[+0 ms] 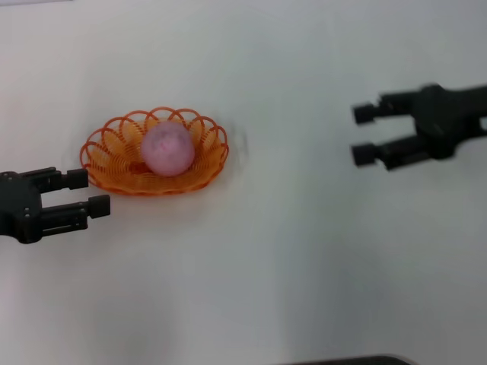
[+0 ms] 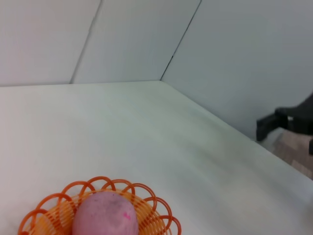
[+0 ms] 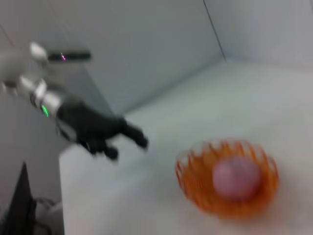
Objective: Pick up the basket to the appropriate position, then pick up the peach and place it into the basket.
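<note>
The orange wire basket (image 1: 114, 163) sits on the white table at the left. The pink peach (image 1: 167, 148) lies inside it. My left gripper (image 1: 93, 191) is open and empty, just left of and in front of the basket, apart from it. My right gripper (image 1: 365, 134) is open and empty, raised over the far right of the table, well away from the basket. The left wrist view shows the basket (image 2: 151, 223) and the peach (image 2: 104, 215) close by, and the right gripper (image 2: 268, 126) far off. The right wrist view shows the basket (image 3: 195, 176), the peach (image 3: 237, 177) and the left gripper (image 3: 128, 146).
The white table (image 1: 304, 251) spreads around the basket. Grey walls (image 2: 244, 58) stand behind the table's far edge. A dark edge (image 1: 350, 360) shows at the bottom of the head view.
</note>
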Motion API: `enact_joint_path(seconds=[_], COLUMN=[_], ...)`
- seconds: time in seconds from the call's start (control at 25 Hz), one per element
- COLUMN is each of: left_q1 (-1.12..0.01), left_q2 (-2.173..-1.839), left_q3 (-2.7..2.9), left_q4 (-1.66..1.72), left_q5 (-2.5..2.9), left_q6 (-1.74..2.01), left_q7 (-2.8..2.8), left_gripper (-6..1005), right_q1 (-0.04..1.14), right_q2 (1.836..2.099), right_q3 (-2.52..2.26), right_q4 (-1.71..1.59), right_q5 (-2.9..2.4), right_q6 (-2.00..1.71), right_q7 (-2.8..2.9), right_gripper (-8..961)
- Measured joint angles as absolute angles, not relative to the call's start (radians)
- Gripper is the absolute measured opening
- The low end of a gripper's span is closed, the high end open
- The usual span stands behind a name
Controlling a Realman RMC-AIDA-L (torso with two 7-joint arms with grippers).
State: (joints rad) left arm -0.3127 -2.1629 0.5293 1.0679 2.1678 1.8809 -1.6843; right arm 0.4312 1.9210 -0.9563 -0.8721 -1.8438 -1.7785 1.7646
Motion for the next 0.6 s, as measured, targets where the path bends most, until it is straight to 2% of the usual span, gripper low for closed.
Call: enact_joint_path(seconds=[0.36, 0.6], left_q1=[-0.313, -0.313], left_q2=[-2.162, -2.161], left_q3=[0.529, 0.529], left_q4=[1.068, 1.065], left_q5=[2.175, 2.176], left_q6=[1.872, 1.871], left_q7=[-1.684, -1.684], left_gripper=[736, 736], right_q1=[0.444, 0.447], right_q2=[1.94, 1.941], right_q3=[-0.859, -0.857], right_q4=[-0.879, -0.88], right_q5=[-2.035, -2.037], right_q6=[-1.822, -1.823], right_q7=[1.781, 1.781], right_gripper=[913, 915])
